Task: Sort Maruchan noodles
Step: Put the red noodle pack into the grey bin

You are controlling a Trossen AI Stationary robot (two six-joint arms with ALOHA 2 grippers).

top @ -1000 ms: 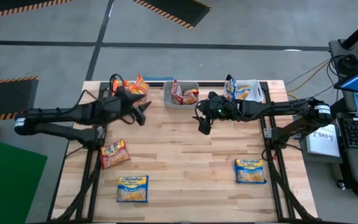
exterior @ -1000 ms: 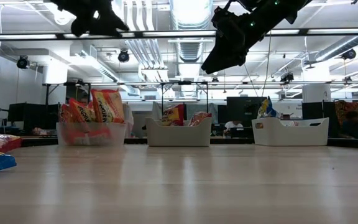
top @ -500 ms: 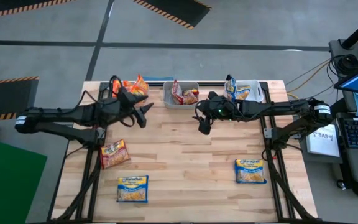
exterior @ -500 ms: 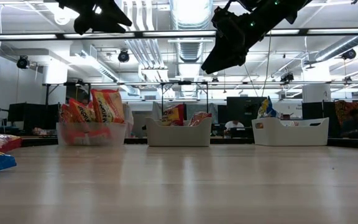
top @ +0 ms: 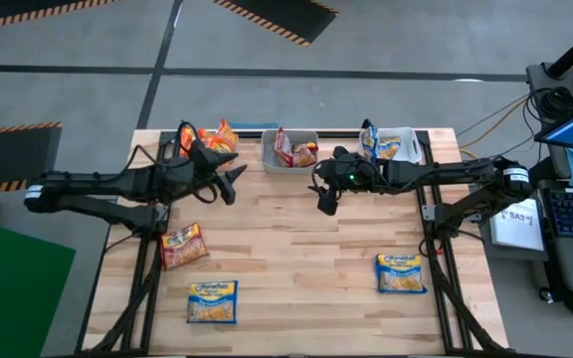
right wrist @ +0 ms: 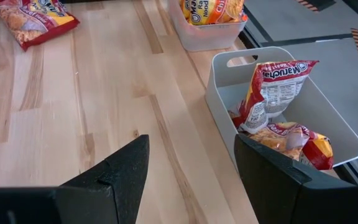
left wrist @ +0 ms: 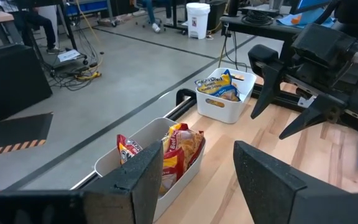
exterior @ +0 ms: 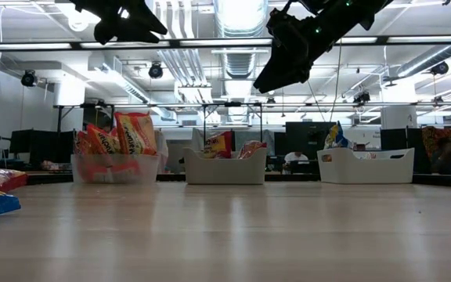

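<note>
Up along the top edge of the pale wooden table (top: 296,249) stand three plastic bins: the left bin (top: 207,139) with orange packets, the middle bin (top: 289,151) with red packets, the right bin (top: 396,145) with blue-and-yellow ones. Crinkly flat packets lie loose: a red packet (top: 183,246) at left, a blue packet (top: 213,301) lower left, another blue packet (top: 401,273) lower right. The left gripper (top: 229,182) and right gripper (top: 324,202) hover empty at upper centre, fingers partly open.
</note>
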